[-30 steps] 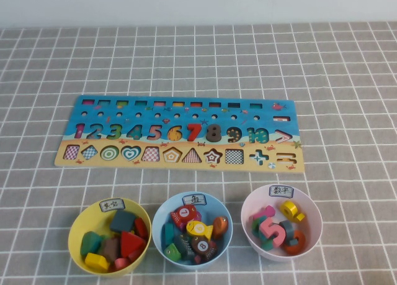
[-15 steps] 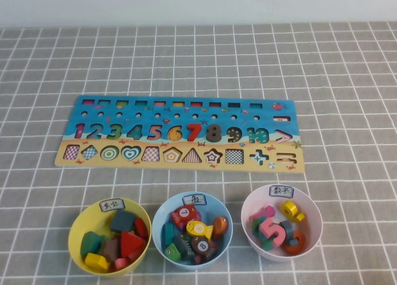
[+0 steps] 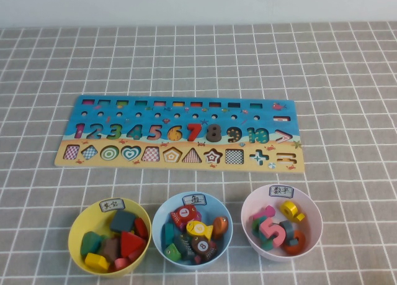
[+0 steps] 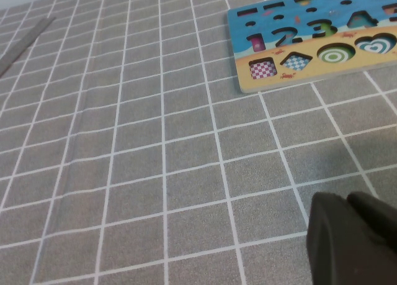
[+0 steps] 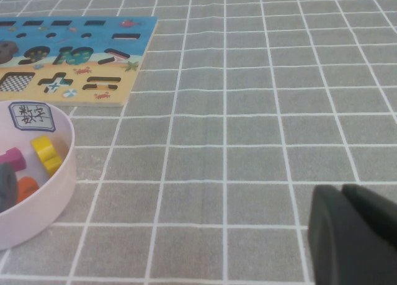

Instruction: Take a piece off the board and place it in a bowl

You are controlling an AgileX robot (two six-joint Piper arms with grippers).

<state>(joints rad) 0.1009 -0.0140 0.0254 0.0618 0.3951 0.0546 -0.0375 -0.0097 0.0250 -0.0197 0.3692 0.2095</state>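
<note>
High view is showing a bench [image 3: 347,61] covered with a grey checked cloth, with the long wooden board [image 3: 180,135] lying flat across its middle, its coloured numerals sitting in a row. Three bowls are standing in a line on the robot's side of the board, apart from it: a yellow bowl [image 3: 77,226] on the left holding shape blocks, the light blue bowl [image 3: 162,212] in the middle, and a pink bowl [image 3: 251,205] on the right holding numerals. The red fish piece [image 3: 185,216] marked 7 is lying inside the light blue bowl, on top of other fish blocks. Neither arm is appearing in this view. The left tool [image 4: 356,241] is hanging over bare cloth near the board's left end, its fingers pressed together and holding nothing. The right tool [image 5: 355,235] is hanging over cloth beside the pink bowl; its fingers are shut on nothing.
</note>
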